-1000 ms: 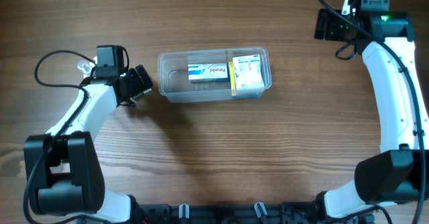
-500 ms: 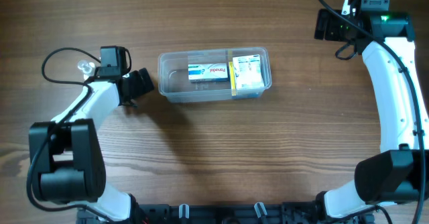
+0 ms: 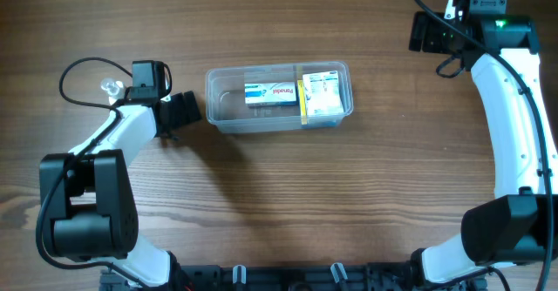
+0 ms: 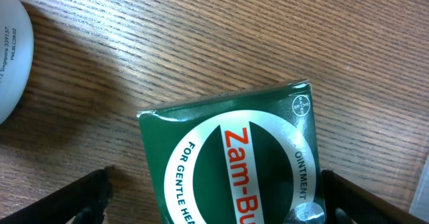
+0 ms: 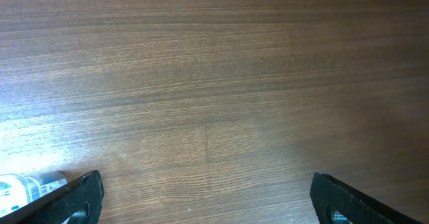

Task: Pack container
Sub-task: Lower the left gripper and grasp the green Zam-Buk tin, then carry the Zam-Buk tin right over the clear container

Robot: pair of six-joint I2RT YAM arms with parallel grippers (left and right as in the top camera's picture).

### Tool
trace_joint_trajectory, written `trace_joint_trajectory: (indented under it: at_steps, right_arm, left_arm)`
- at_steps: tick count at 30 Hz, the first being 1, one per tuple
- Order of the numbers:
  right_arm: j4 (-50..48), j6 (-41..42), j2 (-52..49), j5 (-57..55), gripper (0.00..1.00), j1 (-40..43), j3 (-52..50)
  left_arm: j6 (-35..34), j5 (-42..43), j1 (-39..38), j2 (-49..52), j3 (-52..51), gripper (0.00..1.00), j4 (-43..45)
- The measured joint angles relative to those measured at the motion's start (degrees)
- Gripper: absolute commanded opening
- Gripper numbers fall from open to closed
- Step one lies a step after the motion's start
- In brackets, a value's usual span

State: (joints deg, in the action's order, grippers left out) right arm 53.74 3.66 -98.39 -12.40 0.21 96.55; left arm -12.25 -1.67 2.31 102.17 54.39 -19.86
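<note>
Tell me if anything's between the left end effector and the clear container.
Nothing visible does. The left end effector sits just left of the container with bare table between; a green Zam-Buk box lies between its fingers.

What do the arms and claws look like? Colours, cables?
On left arm and right arm: white links, black joints and bases. The left claw and right claw are black. A black cable loops off the left wrist. A green LED glows on the right arm's black housing.

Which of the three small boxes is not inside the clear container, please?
The green Zam-Buk box, between the open fingers of the left gripper; the blue-and-white box and the yellow-edged box both sit inside the container.
</note>
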Motion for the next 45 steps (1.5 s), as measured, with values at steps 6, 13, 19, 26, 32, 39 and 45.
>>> trace_joint_trajectory:
  at_steps: [6,13,19,26,32,39,45]
  right_arm:
    - [0.0,0.0,0.0,0.0,1.0,0.0,0.0]
    - [0.0,0.0,0.0,0.0,1.0,0.0,0.0]
    - [0.0,0.0,0.0,0.0,1.0,0.0,0.0]
    - [0.0,0.0,0.0,0.0,1.0,0.0,0.0]
    - [0.0,0.0,0.0,0.0,1.0,0.0,0.0]
    - [0.0,0.0,0.0,0.0,1.0,0.0,0.0]
    - [0.0,0.0,0.0,0.0,1.0,0.0,0.0]
  left_arm:
    - [0.9,0.0,0.0,0.1,0.0,0.72,0.0]
    - [1.3,0.0,0.0,0.1,0.0,0.69,-0.2]
    - [1.3,0.0,0.0,0.1,0.0,0.67,-0.3]
    - [1.2,0.0,0.0,-0.2,0.0,0.67,-1.3]
    - [1.3,0.0,0.0,-4.0,0.0,0.64,-2.6]
    - [1.2,0.0,0.0,-9.8,0.0,0.64,-4.6]
    - [1.2,1.6,0.0,-16.3,0.0,0.63,-6.9]
